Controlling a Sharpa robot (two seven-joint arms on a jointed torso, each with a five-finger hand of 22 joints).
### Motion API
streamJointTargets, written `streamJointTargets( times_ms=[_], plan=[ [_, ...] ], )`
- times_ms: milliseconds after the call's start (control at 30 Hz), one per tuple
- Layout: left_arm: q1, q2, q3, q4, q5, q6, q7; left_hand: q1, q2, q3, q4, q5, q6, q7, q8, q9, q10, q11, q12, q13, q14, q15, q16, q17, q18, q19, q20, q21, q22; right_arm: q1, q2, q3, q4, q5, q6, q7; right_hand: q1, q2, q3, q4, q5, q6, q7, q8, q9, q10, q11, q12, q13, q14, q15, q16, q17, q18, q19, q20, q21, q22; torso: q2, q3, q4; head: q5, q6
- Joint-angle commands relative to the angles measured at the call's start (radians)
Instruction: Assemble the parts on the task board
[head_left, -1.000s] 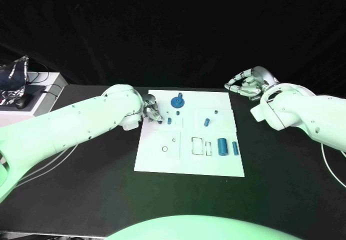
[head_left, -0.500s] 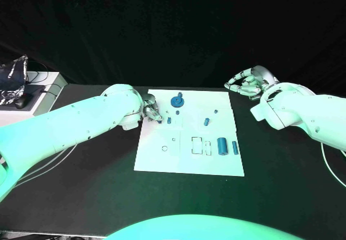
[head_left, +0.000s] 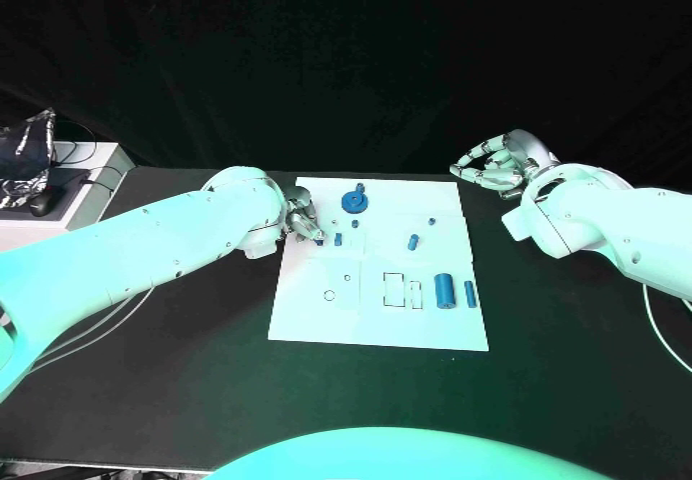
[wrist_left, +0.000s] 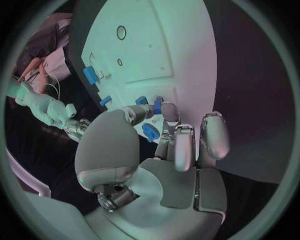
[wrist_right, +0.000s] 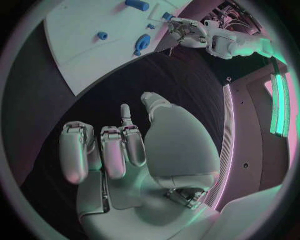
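Parts in blue lie on the task board (head_left: 378, 330), the white plate in the middle of the black table (head_left: 577, 370). A round blue part with a knob (head_left: 355, 205) sits near the far edge of the board. A small blue peg (head_left: 413, 241) lies just past the middle. A thick blue cylinder (head_left: 446, 292) and a thin blue bar (head_left: 470, 294) lie side by side near the right edge. The board also has a small round hole (head_left: 330, 296) and a long slot (head_left: 394, 290).

The left hand (head_left: 303, 226) is at the far left edge of the board. Its fingers (wrist_left: 164, 111) pinch a small blue part (wrist_left: 157, 105) at their tips, right over the board.

The right hand (head_left: 493, 165) is past the far right corner of the board, over the black table. Its fingers (wrist_right: 112, 150) are curled in close together and hold nothing.

Behind the table hangs a dark curtain (head_left: 346, 90). At the far left stands a white stand (head_left: 65, 195) with a shiny crumpled thing (head_left: 29, 160) on it.
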Motion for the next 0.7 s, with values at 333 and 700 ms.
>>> streamJointTargets(
  times_ms=[333, 700],
  plan=[
    [-0.016, -0.001, -0.012, -0.004, 0.006, 0.061, -0.017, -0.025, -0.010, 0.149, -0.148, -0.007, 0.004, -0.013, 0.004, 0.041, 0.000, -0.007, 0.002, -0.002, 0.071, -0.007, 0.004, 0.143, -0.005, -0.003, -0.006, 0.000, -0.003, 0.000, -0.002, 0.000, 0.001, -0.010, 0.011, 0.008, 0.000, -0.012, 0.007, 0.001, 0.004, -0.008, 0.000, 0.007, 0.003, -0.002, -0.003, -0.006, 0.156, 0.083, -0.005, -0.006, 0.172, 0.014, 0.041, -0.007, -0.005, 0.178, 0.000, -0.0001, -0.0003, 0.001, -0.004],
    [-0.017, -0.004, -0.012, 0.000, 0.009, 0.066, -0.020, -0.022, 0.000, 0.154, -0.151, -0.003, 0.009, -0.017, 0.007, 0.045, 0.003, -0.011, 0.005, 0.004, 0.073, -0.010, 0.005, 0.150, -0.005, -0.003, -0.007, -0.001, -0.002, 0.000, -0.002, 0.000, 0.001, -0.010, 0.012, 0.008, 0.000, -0.012, 0.007, 0.001, 0.004, -0.008, 0.000, 0.007, 0.003, -0.002, -0.003, -0.006, 0.156, 0.083, -0.005, -0.006, 0.172, 0.014, 0.041, -0.007, -0.005, 0.178, 0.000, 0.0000, -0.0008, 0.003, -0.004]
  ],
)
